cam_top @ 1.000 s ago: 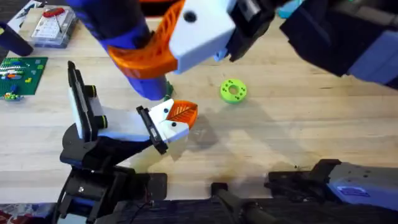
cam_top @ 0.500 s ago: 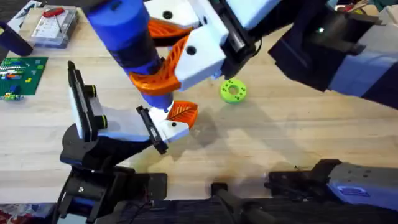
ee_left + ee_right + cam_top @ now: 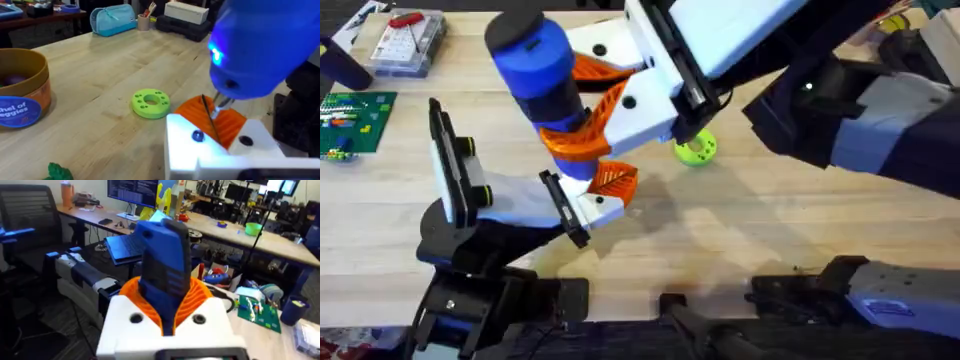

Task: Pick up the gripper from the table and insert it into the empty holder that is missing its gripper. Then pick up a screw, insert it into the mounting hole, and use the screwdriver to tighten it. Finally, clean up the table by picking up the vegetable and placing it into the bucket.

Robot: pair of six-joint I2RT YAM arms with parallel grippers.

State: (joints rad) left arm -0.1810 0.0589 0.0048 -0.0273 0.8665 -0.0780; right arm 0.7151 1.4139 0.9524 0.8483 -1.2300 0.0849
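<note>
- The screwdriver (image 3: 548, 85) is standing almost upright over the mounted gripper (image 3: 592, 196), its tip (image 3: 214, 114) touching down by the screw (image 3: 198, 135).
- The right hand (image 3: 582, 125) is gripping it; the left hand is empty.
- I'd keep it plumb and press lightly while driving.

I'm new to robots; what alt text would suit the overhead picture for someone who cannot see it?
A white end effector with orange ribbed pads grips a thick bright-blue powered screwdriver, tip down over a white-and-orange gripper part in a black holder. A green-and-yellow round disc lies nearby.
</note>
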